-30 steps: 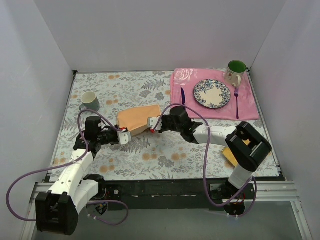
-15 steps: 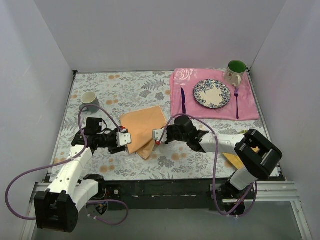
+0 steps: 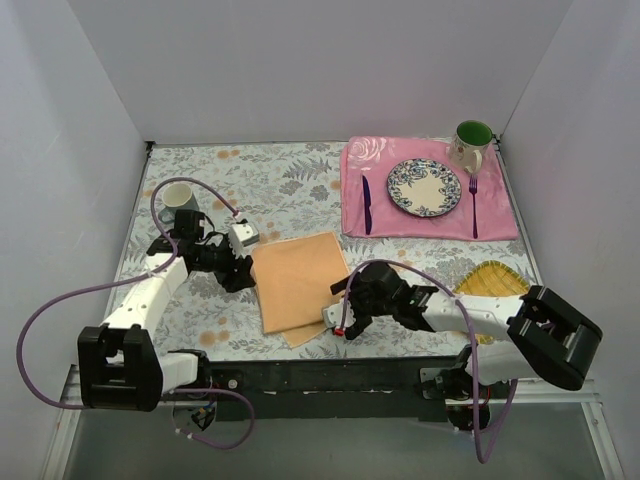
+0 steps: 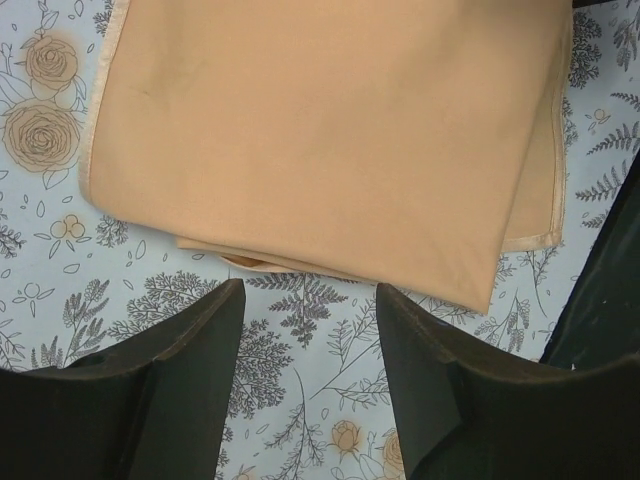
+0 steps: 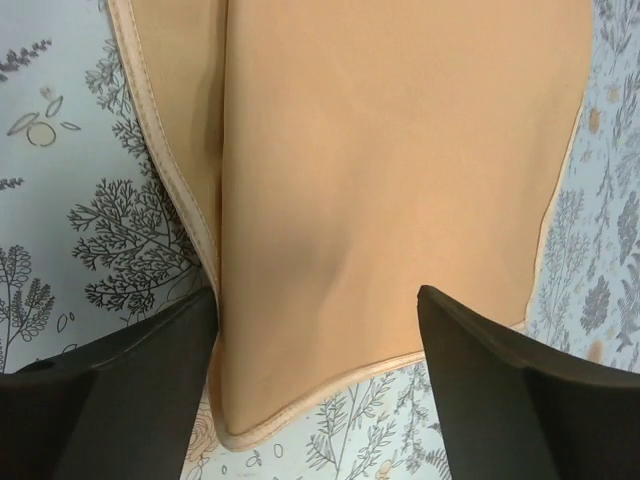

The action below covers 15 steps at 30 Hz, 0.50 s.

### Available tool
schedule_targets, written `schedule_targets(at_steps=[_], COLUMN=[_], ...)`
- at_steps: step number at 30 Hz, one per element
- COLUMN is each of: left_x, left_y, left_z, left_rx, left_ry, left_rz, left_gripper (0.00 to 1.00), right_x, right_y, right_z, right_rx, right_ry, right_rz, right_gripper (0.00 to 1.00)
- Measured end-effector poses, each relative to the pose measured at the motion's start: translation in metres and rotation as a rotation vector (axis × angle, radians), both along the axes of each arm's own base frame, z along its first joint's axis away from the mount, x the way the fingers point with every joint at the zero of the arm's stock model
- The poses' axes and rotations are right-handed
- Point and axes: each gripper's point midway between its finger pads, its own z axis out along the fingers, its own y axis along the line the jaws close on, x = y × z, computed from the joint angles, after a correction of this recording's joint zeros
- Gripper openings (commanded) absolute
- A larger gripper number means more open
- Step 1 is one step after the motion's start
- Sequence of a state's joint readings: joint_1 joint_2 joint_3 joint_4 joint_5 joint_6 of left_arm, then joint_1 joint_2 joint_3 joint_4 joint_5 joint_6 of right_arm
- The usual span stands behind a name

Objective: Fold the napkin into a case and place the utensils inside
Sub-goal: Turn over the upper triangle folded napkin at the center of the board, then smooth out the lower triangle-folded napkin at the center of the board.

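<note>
— How far along is the fold?
— Partway, by the look of it. The napkin [image 3: 298, 285] lies doubled over mid-table, toward the near edge, and is not yet a narrow case. The next move calls for regripping an edge.
— And the grippers?
— The left gripper [image 4: 310, 300] and the right gripper [image 5: 318, 300] both gape, holding nothing.

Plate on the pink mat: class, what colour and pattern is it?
The plate is white with a blue floral border, clearest in the top external view.
</note>
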State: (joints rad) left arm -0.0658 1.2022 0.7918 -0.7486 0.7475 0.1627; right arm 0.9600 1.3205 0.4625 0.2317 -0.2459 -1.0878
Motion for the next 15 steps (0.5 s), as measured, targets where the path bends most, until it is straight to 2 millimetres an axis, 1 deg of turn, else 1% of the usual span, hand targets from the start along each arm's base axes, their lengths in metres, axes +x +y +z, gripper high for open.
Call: schedule_targets(at_steps=[1,3,4,5,6,8,9,10,11,13,14,15], left_x=[0.0,-0.003,-0.003,-0.005,-0.008,-0.014,-0.016,-0.016,-0.014,-0.008,-0.005,-0.004], left_y=[-0.001,-0.002,-0.002,-0.002,-0.001,0.001,0.002,0.002,0.002,0.003,0.004,0.005], left_z=[0.001,0.002,0.003,0.004,0.003,-0.005,-0.01,-0.014,-0.019,-0.03,-0.034,-0.037], left_rx=[-0.006,-0.012,-0.01,-0.006,0.003,0.027,0.036,0.043,0.046,0.057,0.061,0.065], left_ry=[0.01,0.005,-0.01,-0.035,-0.064,-0.073,-0.061,-0.04,-0.021,0.039,0.05,0.057], left_rz=[0.005,-0.009,-0.02,-0.038,-0.056,-0.062,-0.062,-0.059,-0.053,-0.029,-0.024,-0.019], left_gripper=[0.56,0.57,0.57,0.55,0.54,0.52,0.51,0.5,0.5,0.51,0.52,0.52], right_x=[-0.002,-0.003,-0.003,-0.002,-0.001,-0.001,-0.001,-0.002,-0.002,-0.001,-0.002,-0.005], right_y=[0.001,0.007,0.01,0.015,0.019,0.027,0.03,0.033,0.036,0.039,0.037,0.033], right_z=[0.003,0.014,0.02,0.031,0.04,0.056,0.061,0.064,0.065,0.058,0.052,0.045], right_rx=[-0.004,0.003,0.013,0.033,0.048,0.076,0.086,0.09,0.087,0.06,0.039,0.01], right_ry=[0.02,0.054,0.069,0.091,0.115,0.159,0.189,0.222,0.254,0.306,0.321,0.335], right_rz=[-0.002,-0.007,-0.017,-0.032,-0.042,-0.061,-0.077,-0.092,-0.108,-0.138,-0.144,-0.146], right_gripper=[0.76,0.71,0.6,0.57,0.56,0.54,0.57,0.7,0.78,0.88,0.88,0.85])
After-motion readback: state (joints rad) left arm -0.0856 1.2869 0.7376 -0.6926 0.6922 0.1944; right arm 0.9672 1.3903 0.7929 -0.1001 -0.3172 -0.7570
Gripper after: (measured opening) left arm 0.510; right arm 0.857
